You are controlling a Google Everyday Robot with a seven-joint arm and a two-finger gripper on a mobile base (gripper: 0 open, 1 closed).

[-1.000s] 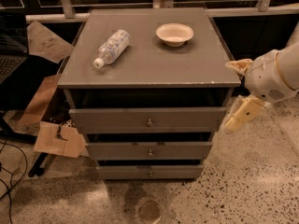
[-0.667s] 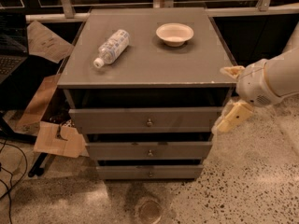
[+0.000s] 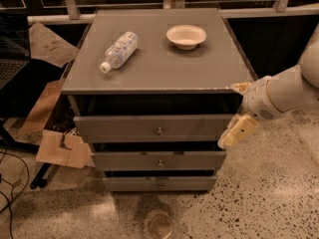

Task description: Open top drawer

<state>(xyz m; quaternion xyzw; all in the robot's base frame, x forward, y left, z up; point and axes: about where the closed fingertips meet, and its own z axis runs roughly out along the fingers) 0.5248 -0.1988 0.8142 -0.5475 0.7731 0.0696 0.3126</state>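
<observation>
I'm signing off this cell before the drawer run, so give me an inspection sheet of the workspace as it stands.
Surface: grey cabinet top, level, carrying two items.
Job's things: top drawer, with a dark gap above its front; its centre knob is not held.
Clutter: plastic bottle lying on its side and white bowl upright, both on the cabinet top.
Grippers: gripper open, at the top drawer's right end, away from the knob.
Cables: black cables on the floor, far left.
Surroundings: cardboard and a laptop to the left; speckled floor.
</observation>
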